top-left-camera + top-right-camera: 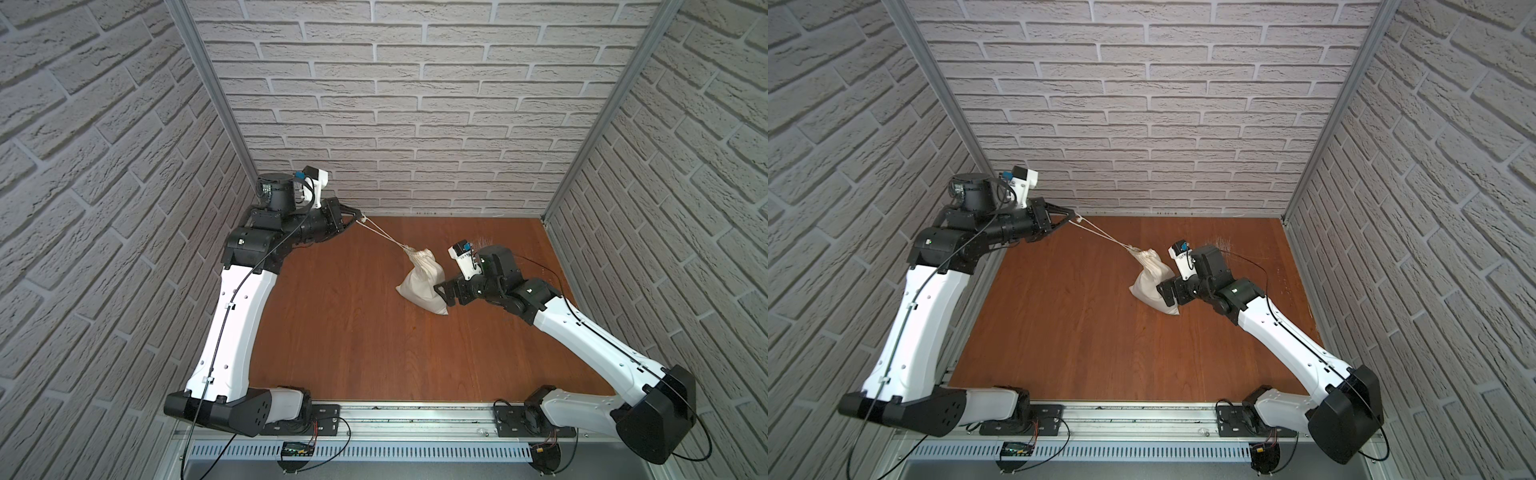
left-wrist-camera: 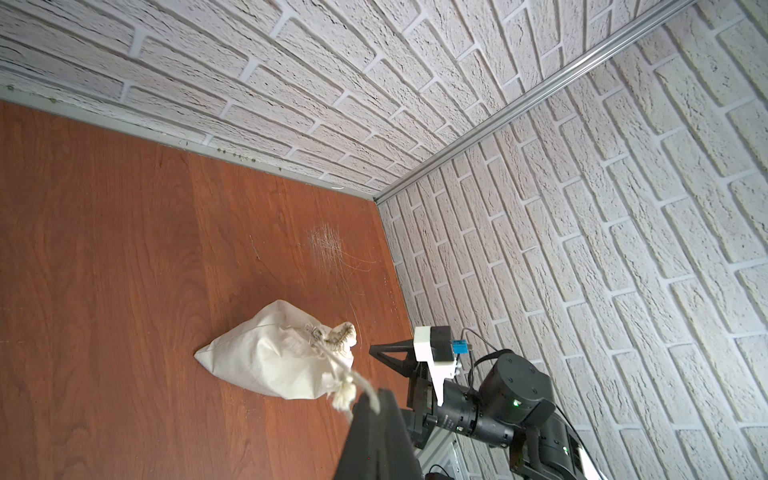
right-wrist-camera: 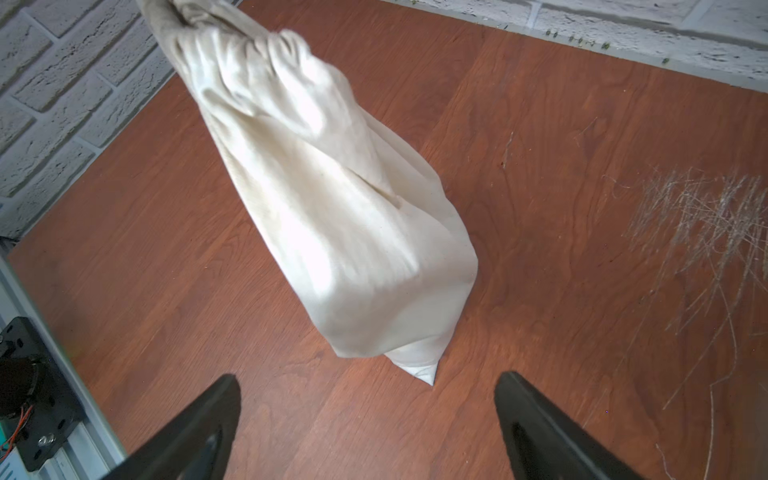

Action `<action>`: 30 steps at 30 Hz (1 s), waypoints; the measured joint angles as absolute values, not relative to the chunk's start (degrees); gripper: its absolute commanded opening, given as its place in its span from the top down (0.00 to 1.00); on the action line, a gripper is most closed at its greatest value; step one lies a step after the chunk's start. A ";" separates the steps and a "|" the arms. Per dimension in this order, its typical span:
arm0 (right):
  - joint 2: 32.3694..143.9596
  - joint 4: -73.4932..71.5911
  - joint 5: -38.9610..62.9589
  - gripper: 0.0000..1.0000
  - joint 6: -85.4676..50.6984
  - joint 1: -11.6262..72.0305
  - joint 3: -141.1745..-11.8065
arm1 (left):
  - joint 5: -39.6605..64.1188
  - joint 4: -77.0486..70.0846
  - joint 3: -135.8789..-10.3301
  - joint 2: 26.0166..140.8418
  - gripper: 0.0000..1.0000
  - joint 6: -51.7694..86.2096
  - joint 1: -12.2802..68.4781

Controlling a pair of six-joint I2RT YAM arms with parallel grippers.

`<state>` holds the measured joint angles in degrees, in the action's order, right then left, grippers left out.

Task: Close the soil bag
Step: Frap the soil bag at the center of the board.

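Cream soil bag (image 1: 419, 278) stood near one o'clock on the bench (image 1: 332, 332), left fingers (image 1: 360, 216) clamped on its taut cord (image 1: 380, 235), right fingers (image 3: 368, 380) spread empty, so I feared the pull toppling it unbraced.

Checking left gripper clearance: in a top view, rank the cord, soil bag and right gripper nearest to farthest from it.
1. cord: pinched in the jaws of the left gripper.
2. soil bag: mid-table, at the cord's end.
3. right gripper: beyond the bag, jaws open.
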<state>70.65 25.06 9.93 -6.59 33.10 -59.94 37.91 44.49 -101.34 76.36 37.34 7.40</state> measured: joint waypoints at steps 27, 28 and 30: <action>92.62 21.87 9.65 0.31 -4.75 33.26 -70.67 | 39.53 47.92 -100.25 73.76 1.00 35.88 0.34; 92.62 21.65 9.69 0.33 -4.78 33.26 -69.97 | 39.72 47.97 -99.77 73.30 1.00 35.88 0.05; 92.62 21.04 9.89 0.39 -5.19 33.26 -68.93 | 40.21 48.03 -98.59 72.34 1.00 35.83 -0.67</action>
<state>92.62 21.04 9.89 -5.19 33.26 -68.93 40.21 48.03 -98.59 72.34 35.83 -0.67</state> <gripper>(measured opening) 0.660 0.060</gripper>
